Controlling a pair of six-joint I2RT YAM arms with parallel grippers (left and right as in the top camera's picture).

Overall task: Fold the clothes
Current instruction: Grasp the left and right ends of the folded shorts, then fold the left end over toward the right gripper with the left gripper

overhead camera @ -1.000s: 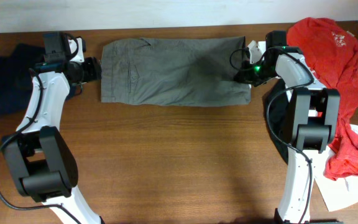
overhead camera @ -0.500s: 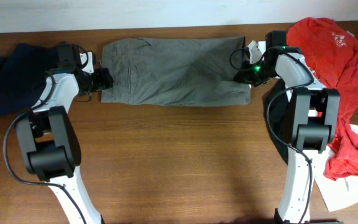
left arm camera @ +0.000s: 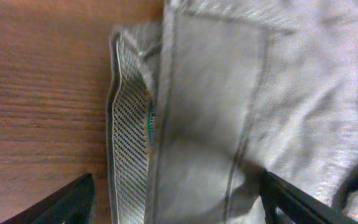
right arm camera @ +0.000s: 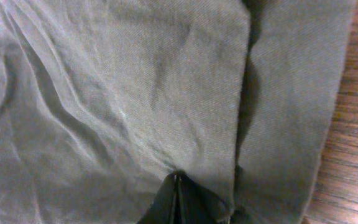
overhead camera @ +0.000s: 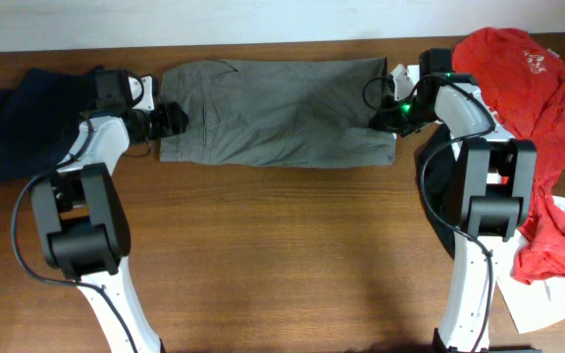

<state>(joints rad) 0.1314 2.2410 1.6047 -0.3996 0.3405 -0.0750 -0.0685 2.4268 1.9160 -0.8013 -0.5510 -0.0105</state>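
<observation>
The grey-green trousers (overhead camera: 278,113) lie flat in a long band across the upper middle of the wooden table (overhead camera: 282,255), with an arm at each short end. At the band's left end, the left gripper (overhead camera: 173,119) sits right at the waistband edge. In the left wrist view its fingers (left arm camera: 73,202) stand wide apart in the bottom corners, with the mesh-lined waistband (left arm camera: 131,143) between them and nothing pinched.

At the right end, the right gripper (overhead camera: 385,116) is on the cloth. In the right wrist view its fingertips (right arm camera: 169,199) are pressed together at the bottom centre, nipping the fabric beside a lengthwise fold.

A red garment (overhead camera: 528,88) is heaped at the upper right. A dark blue one (overhead camera: 18,123) lies at the upper left, and a white sheet (overhead camera: 547,294) sits at the lower right.
</observation>
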